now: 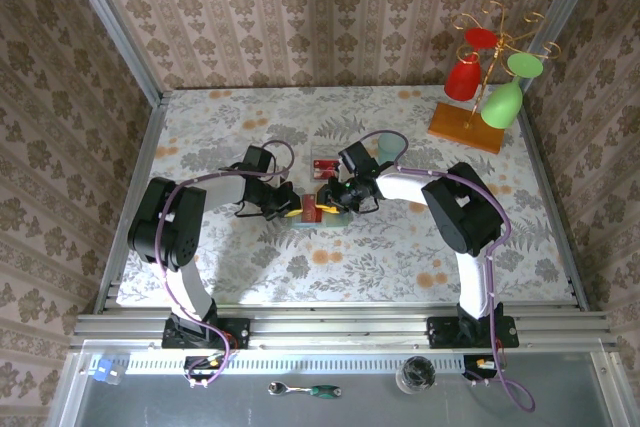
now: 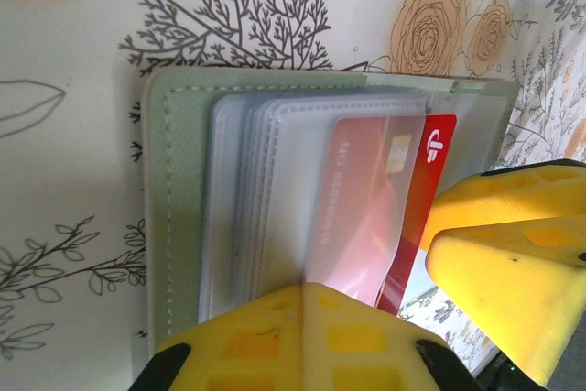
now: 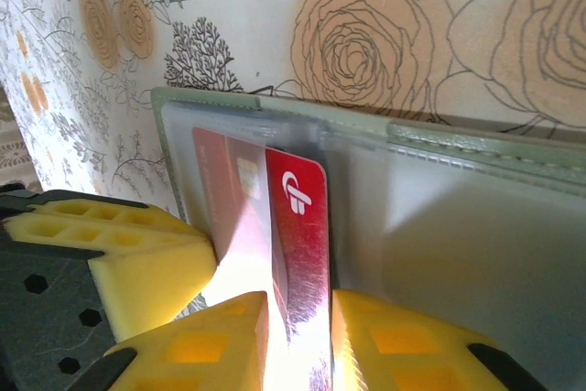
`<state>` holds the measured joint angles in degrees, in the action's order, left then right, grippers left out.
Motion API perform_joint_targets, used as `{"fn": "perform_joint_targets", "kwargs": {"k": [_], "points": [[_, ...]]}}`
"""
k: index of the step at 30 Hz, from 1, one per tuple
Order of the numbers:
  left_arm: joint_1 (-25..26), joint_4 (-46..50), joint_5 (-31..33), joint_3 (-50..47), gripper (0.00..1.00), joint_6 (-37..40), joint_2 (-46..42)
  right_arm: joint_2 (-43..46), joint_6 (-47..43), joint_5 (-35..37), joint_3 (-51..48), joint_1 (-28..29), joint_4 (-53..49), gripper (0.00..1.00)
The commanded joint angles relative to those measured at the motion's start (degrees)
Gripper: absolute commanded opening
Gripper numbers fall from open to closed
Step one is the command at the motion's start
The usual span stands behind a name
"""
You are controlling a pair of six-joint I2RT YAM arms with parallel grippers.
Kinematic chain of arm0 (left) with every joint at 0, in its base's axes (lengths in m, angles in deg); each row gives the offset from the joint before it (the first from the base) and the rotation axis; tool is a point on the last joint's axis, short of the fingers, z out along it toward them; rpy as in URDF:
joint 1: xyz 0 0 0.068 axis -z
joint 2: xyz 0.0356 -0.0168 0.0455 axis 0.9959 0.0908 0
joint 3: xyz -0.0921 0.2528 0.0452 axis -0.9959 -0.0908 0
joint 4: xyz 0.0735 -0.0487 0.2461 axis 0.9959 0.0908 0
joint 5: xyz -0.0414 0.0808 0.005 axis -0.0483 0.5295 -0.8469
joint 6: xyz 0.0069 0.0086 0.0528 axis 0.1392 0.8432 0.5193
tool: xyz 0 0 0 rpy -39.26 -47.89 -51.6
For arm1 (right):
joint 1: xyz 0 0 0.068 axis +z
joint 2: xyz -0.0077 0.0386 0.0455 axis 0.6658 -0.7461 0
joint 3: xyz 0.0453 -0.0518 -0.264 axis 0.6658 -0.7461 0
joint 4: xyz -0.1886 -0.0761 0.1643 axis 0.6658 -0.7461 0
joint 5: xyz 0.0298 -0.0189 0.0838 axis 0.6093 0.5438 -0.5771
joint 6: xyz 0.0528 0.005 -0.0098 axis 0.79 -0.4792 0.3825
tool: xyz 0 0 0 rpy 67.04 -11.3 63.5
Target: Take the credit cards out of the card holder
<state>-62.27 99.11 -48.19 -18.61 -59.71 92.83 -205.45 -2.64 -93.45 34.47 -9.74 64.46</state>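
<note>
Grey-green card holder (image 2: 179,217) lies open on table (image 1: 250,127), between arms. Red card (image 3: 298,226) half out of clear sleeve (image 2: 275,153), between right claw's open fingers. Left claw (image 2: 302,318) closed at sleeve edge; grip unclear. Judged mid-extraction; other sleeves' contents unclear.

You can see a white emblem (image 3: 296,191) on the red credit card (image 3: 307,254). Raised characters show through the clear sleeve (image 2: 275,162), too blurred to read.
</note>
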Motion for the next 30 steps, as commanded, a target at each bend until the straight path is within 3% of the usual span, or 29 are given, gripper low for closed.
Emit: {"fn": "perform_joint_targets", "kwargs": {"k": [1, 30], "points": [[-0.01, 3.63, 1.7, 0.87, 0.06, 1.33, 1.63, -0.94, 0.63, -1.34, -0.39, -0.3, 0.68, 0.25], [0.05, 3.87, 1.69, 0.96, 0.06, 1.42, 1.98, 0.26, 2.82, -2.46, -3.06, -1.14, 5.33, 0.12]]}}
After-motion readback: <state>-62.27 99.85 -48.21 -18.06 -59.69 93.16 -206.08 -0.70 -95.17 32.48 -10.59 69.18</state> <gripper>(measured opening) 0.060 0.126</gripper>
